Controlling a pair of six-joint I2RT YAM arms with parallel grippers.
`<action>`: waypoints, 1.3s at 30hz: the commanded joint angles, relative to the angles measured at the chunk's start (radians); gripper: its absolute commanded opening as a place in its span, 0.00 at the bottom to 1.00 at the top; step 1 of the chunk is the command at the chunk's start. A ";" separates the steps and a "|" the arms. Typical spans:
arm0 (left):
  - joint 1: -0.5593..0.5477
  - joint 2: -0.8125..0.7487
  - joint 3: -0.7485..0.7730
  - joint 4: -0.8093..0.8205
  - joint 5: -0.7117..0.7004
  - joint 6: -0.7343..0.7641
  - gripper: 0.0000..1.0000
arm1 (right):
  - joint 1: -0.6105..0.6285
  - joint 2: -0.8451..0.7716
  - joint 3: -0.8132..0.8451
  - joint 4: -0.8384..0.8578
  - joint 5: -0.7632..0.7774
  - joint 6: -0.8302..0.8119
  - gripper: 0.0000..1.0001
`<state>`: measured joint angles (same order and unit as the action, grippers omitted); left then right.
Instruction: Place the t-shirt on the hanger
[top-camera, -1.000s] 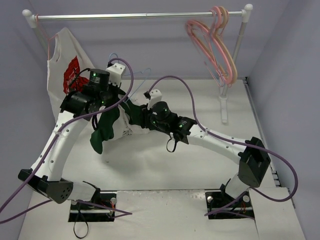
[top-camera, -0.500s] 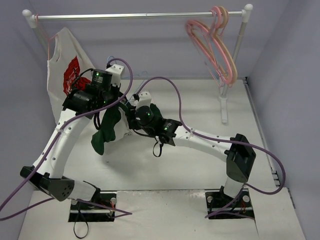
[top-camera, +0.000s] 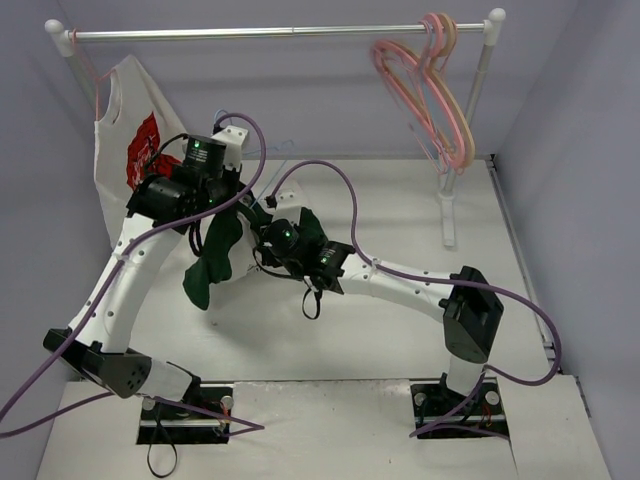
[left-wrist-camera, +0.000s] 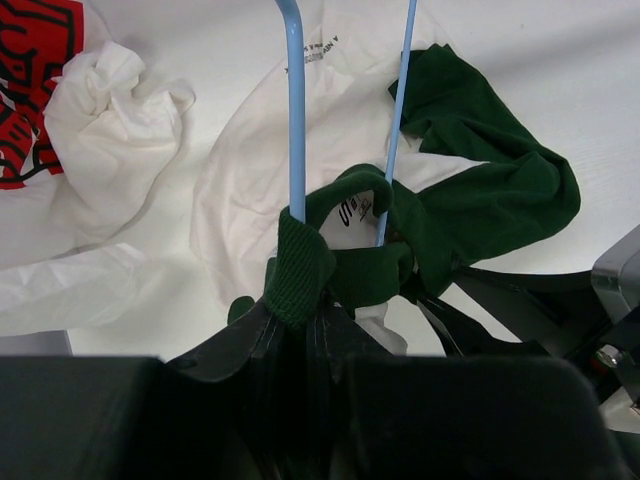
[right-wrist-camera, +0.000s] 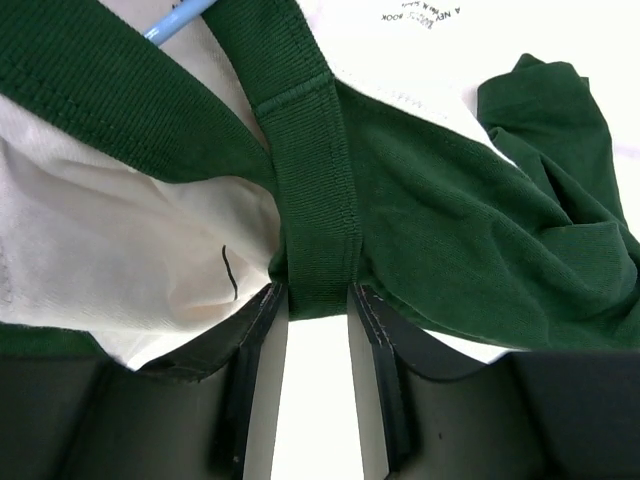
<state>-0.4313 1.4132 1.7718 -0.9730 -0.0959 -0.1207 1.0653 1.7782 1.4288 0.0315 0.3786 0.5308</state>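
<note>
The white t-shirt with dark green sleeves and collar hangs bunched between both arms above the table; its white printed body shows in the left wrist view. My left gripper is shut on the thin light-blue hanger, whose two wires rise from the jaws, and the ribbed green collar is wrapped round the wire there. My right gripper meets the shirt from the right. Its fingertips are still part open, on both sides of the collar band. A short piece of the hanger crosses above that.
A white shirt with red print hangs at the left end of the metal rail. Thick pink hangers hang at its right end, beside the rail's post. Purple cables loop over both arms.
My right arm has swung left, bringing its gripper up to the left gripper and the collar, and its jaws have narrowed slightly. The left arm has hardly moved.
</note>
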 joint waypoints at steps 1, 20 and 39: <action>-0.004 -0.011 0.063 0.026 -0.027 -0.025 0.00 | 0.009 -0.008 0.058 0.027 0.043 0.023 0.32; -0.004 -0.020 0.064 0.016 -0.019 -0.039 0.00 | 0.009 0.041 0.098 -0.027 0.079 0.034 0.31; -0.003 -0.183 -0.098 0.140 0.065 0.021 0.00 | -0.172 -0.124 -0.034 0.064 -0.110 -0.205 0.00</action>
<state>-0.4313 1.3220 1.6859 -0.9531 -0.0544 -0.1280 0.9661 1.7729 1.3945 0.0017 0.3443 0.4278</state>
